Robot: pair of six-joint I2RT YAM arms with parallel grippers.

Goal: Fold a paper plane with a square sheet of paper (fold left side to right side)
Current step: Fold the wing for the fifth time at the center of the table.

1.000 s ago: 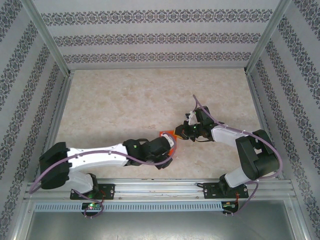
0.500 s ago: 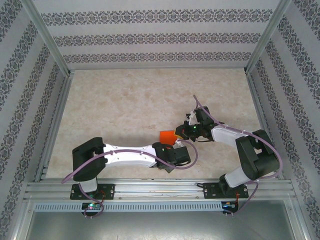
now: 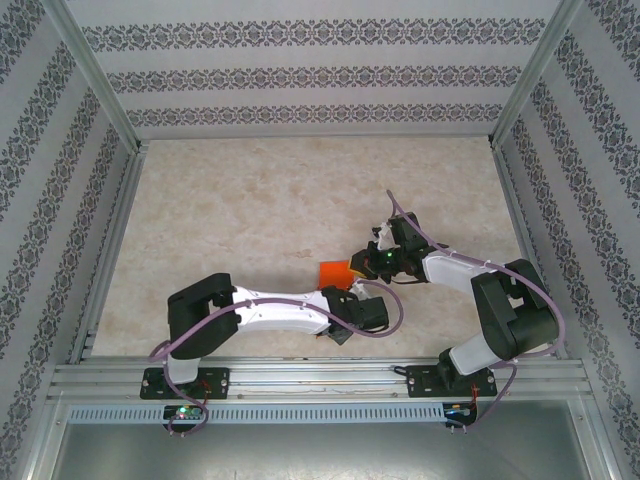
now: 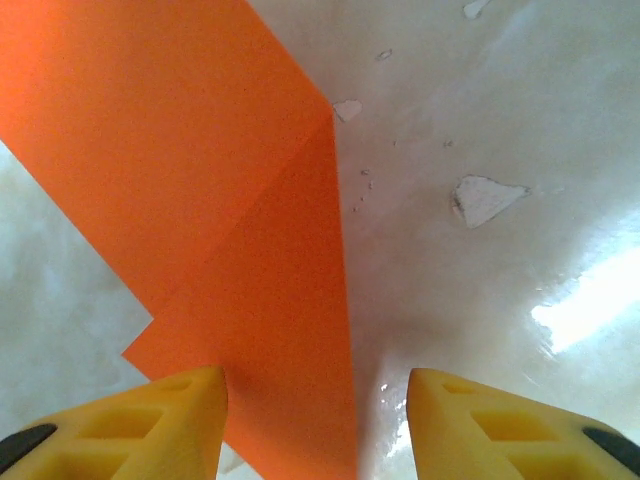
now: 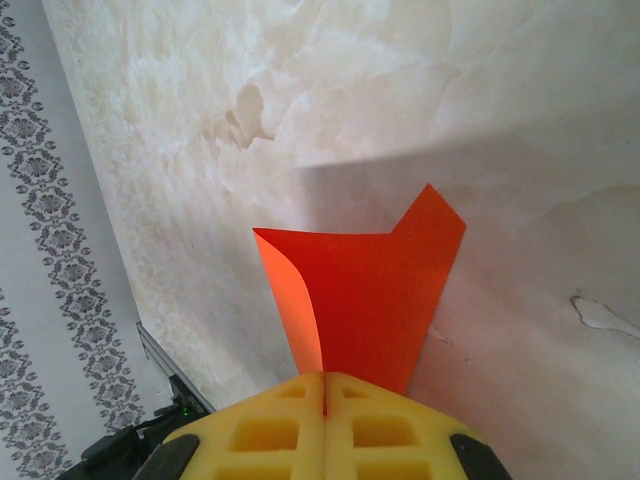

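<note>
The square sheet of paper [image 3: 334, 271] is bright orange-red and lies creased on the marble table, with one flap curling up. My right gripper [image 3: 362, 262] is shut on its right end. In the right wrist view the yellow fingers [image 5: 290, 420] meet on the paper [image 5: 375, 285], with the gripper [image 5: 325, 378] pinching the curled flap against the flat layer. My left gripper [image 3: 347, 290] sits just in front of the sheet. In the left wrist view it [image 4: 315, 385] stands open, with the long straight edge of the paper [image 4: 200, 150] running between the fingers and nothing pinched.
Patterned walls enclose the table on three sides, and an aluminium rail [image 3: 320, 375] runs along the near edge. Small chipped patches [image 4: 485, 198] mark the tabletop right of the paper. Bare tabletop [image 3: 250, 200] stretches to the back and left.
The left arm has folded its elbow inwards and its wrist has slid right and nearer, uncovering the paper. The right arm and the paper have stayed put.
</note>
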